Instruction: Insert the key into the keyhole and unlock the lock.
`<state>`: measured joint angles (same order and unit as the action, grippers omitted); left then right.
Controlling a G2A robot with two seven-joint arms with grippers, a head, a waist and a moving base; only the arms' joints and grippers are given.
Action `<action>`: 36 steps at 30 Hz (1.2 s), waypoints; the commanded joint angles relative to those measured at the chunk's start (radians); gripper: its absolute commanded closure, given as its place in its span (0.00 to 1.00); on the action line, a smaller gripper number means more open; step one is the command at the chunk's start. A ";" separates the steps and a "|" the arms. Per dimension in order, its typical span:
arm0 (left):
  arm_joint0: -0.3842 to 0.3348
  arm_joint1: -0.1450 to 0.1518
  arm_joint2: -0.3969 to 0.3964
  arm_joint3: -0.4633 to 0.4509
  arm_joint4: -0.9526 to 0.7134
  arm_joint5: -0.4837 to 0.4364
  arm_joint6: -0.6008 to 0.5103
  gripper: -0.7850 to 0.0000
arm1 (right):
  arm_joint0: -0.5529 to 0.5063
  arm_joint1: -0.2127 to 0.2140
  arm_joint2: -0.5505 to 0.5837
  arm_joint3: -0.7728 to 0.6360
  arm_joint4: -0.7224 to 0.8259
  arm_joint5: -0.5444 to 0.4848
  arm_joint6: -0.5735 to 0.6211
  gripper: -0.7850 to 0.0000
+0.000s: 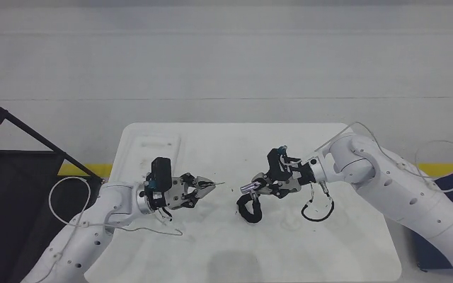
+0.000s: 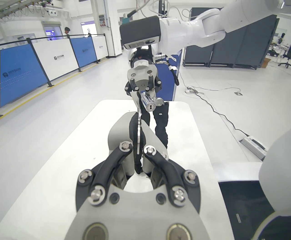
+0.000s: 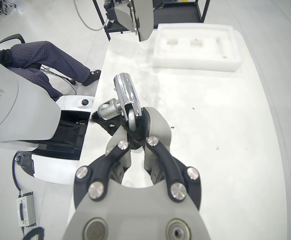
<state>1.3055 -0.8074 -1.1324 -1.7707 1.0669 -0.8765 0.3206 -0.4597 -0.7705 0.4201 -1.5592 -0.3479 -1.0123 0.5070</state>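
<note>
My left gripper (image 1: 200, 188) (image 2: 138, 134) is shut on a thin metal key (image 2: 138, 127), whose blade (image 1: 214, 185) points across the table at the lock. My right gripper (image 1: 263, 185) (image 3: 136, 129) is shut on the lock's black fabric-covered loop (image 3: 136, 136), which hangs above the table (image 1: 248, 209). The lock's chrome cylinder (image 1: 247, 189) (image 3: 125, 91) sticks out toward the key. Its keyhole face (image 2: 149, 106) is turned to the left gripper. A short gap separates the key tip from the cylinder. The left gripper also appears far off in the right wrist view (image 3: 136, 20).
A white foam tray (image 3: 197, 47) (image 1: 157, 146) with cut-out pockets lies at the table's far left corner, behind the left gripper. The white table (image 1: 283, 244) has bare room toward its front. A black cable loop (image 1: 317, 212) dangles under the right arm.
</note>
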 commanded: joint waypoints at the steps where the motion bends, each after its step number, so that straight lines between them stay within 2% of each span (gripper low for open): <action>1: 0.033 0.003 -0.015 -0.016 0.013 0.008 0.011 1.00 | 0.000 0.000 0.000 0.000 0.000 0.000 0.000 1.00; 5: 0.083 0.007 -0.044 -0.049 0.035 0.005 0.018 1.00 | 0.000 0.000 0.000 0.000 0.000 0.000 0.000 1.00; 10: 0.103 0.004 -0.047 -0.084 0.050 0.023 -0.023 1.00 | 0.000 0.000 0.000 0.000 0.000 0.000 0.000 1.00; 24: 0.116 -0.018 -0.014 -0.126 -0.001 0.109 -0.095 1.00 | 0.000 0.000 0.000 0.000 0.000 0.000 0.000 1.00; 36: 0.108 -0.029 -0.007 -0.150 -0.098 0.127 -0.253 1.00 | 0.000 0.000 0.000 0.000 0.000 0.000 0.000 1.00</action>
<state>1.4142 -0.8352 -1.1415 -1.9195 0.9708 -0.7553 0.0768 -0.4597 -0.7705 0.4201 -1.5592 -0.3479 -1.0123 0.5070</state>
